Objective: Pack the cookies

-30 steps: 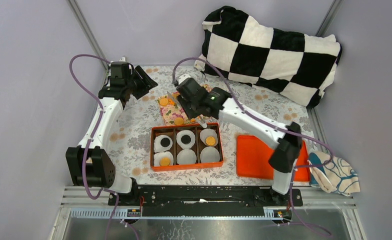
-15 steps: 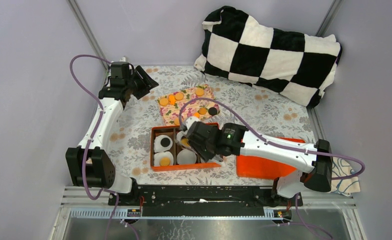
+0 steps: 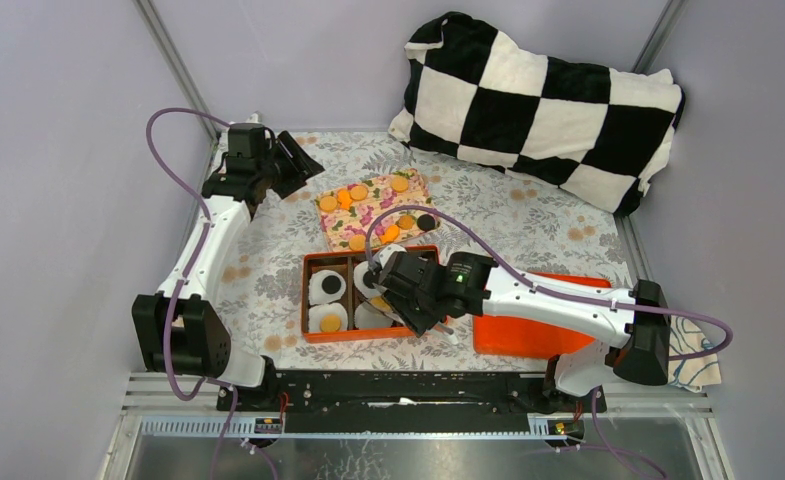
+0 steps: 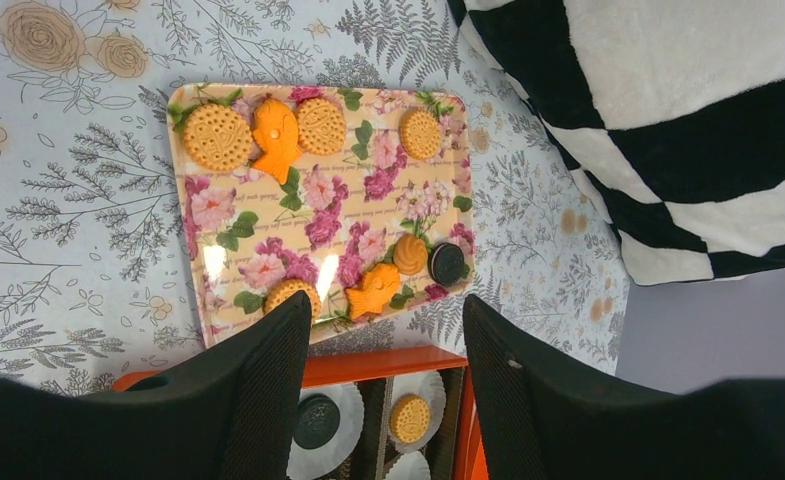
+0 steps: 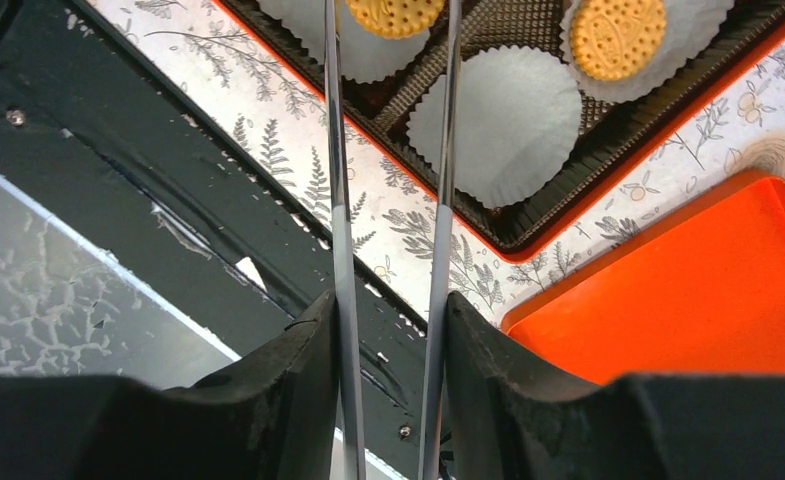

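Hovering above floral tray (image 4: 258,215): left jaws, spread wide | right jaws narrowed, metal tongs gripped between them over orange box (image 5: 513,25)

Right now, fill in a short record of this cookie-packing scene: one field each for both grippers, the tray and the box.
left gripper: open, above the floral tray
right gripper: shut on metal tongs; tan cookie between blades, over the orange box
floral tray: round and fish-shaped cookies, one dark
orange box: paper cups, some filled, one empty
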You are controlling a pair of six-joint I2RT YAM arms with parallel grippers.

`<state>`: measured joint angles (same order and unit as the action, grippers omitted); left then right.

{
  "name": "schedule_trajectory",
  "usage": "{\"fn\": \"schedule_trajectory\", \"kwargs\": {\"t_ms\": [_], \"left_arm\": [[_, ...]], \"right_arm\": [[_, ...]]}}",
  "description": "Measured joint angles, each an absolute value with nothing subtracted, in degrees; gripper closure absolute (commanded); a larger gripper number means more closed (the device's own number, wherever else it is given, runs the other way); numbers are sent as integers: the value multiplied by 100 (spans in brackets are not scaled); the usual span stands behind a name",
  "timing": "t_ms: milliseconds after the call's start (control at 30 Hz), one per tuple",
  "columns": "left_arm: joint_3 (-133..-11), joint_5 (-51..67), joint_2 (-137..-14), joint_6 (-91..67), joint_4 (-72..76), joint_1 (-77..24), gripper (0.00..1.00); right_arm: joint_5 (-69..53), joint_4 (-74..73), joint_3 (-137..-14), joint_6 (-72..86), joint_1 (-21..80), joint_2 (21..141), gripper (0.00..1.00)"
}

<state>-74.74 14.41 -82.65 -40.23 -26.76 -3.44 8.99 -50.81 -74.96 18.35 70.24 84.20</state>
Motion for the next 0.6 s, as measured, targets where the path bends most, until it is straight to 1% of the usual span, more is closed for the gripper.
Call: {"fn": "schedule_trajectory", "kwargs": {"t_ms": [33, 200, 300, 433, 600], "left_arm": [[-7474, 1441, -8265, -4023, -2676, -344, 37], [-7474, 1450, -8265, -4021, -2676, -344, 36], [-7474, 1483, -8265, -4018, -2665, -344, 36], [-7474, 1542, -8265, -4018, -2661, -344, 36], [-7474, 1590, -8265, -4018, -2655, -346, 36]], "right_arm": [[862, -5076, -7509, 1828, 7024, 8420, 51], [679, -5043, -7590, 1798, 7026, 8420, 50], [648, -5035, -7640, 1780, 7028, 8427, 51], [707, -5033, -7863, 1763, 7030, 8440, 55], [1225, -5037, -8458, 1640, 7035, 8503, 55]]}}
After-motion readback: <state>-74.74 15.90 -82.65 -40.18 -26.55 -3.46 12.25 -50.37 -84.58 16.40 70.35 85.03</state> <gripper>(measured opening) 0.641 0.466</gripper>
